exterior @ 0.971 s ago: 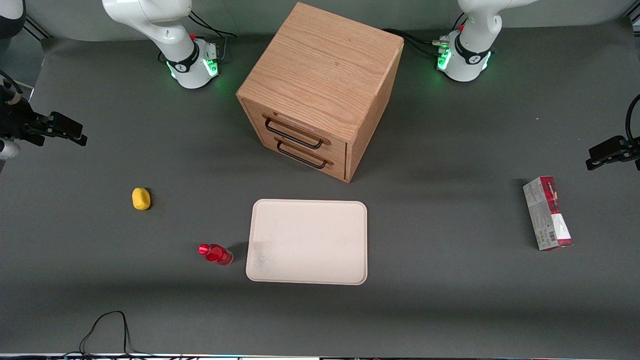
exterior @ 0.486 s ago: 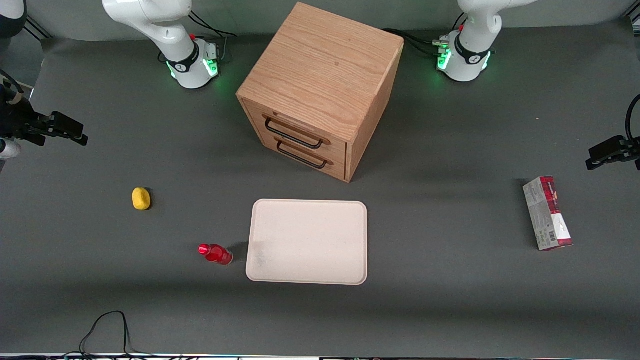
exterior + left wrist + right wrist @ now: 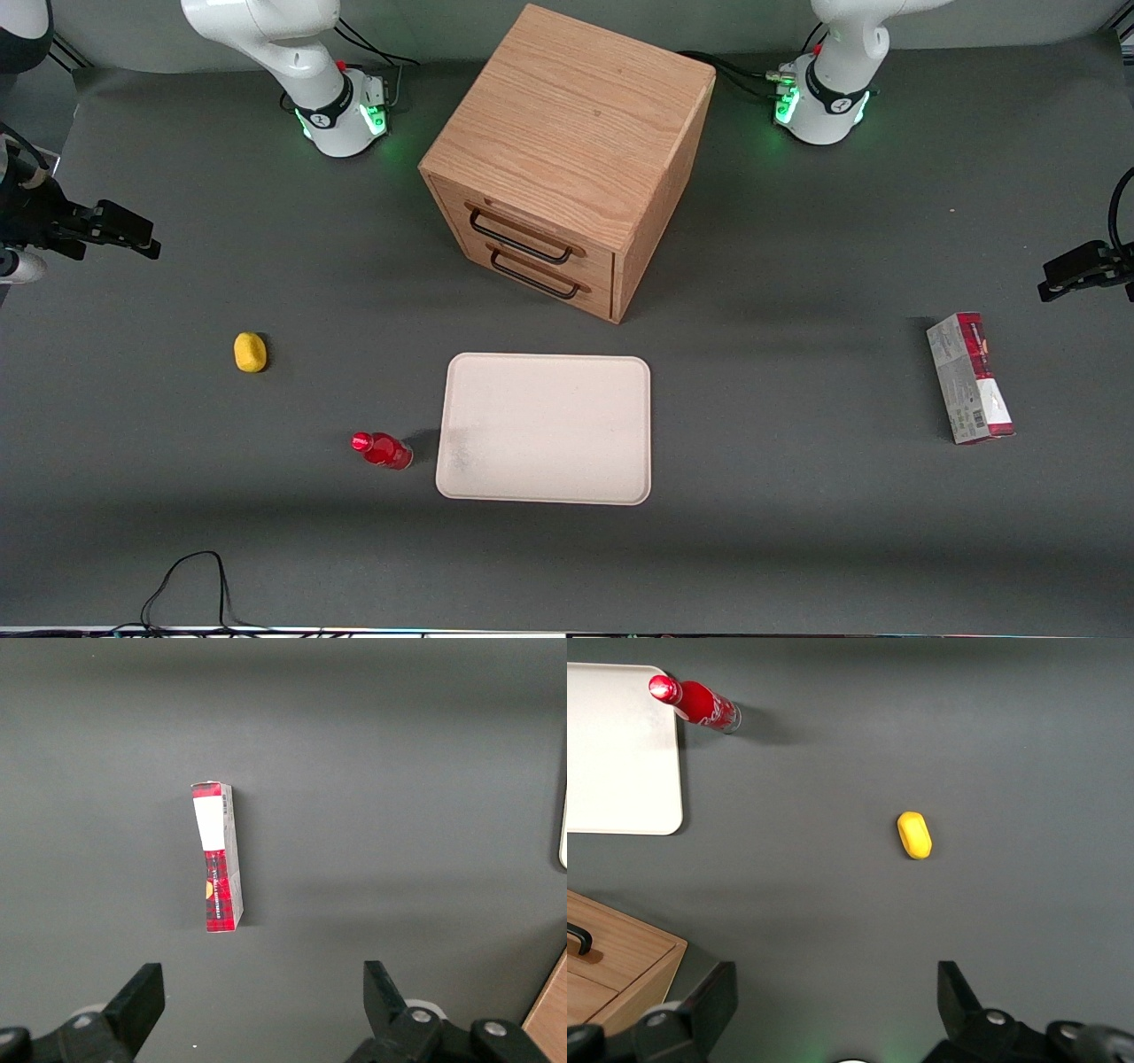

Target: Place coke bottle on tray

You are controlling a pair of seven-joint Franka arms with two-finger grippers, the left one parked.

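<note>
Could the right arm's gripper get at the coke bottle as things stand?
Probably yes: the open gripper hangs high toward the working arm's end, and the coke bottle lies alone beside the tray, nothing over it.

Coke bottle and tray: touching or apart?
Apart. The front view shows dark table between the coke bottle and the tray.

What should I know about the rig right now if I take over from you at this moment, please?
Gripper: fingers open, holding nothing, high over the working arm's end of the table, well away from the bottle.
Coke bottle: on its side on the mat beside the tray, not on it.
Tray: nothing on it, in front of the drawer cabinet.
Done: nothing yet.
Left: reach the bottle, grasp it, lift it, set it on the tray.
</note>
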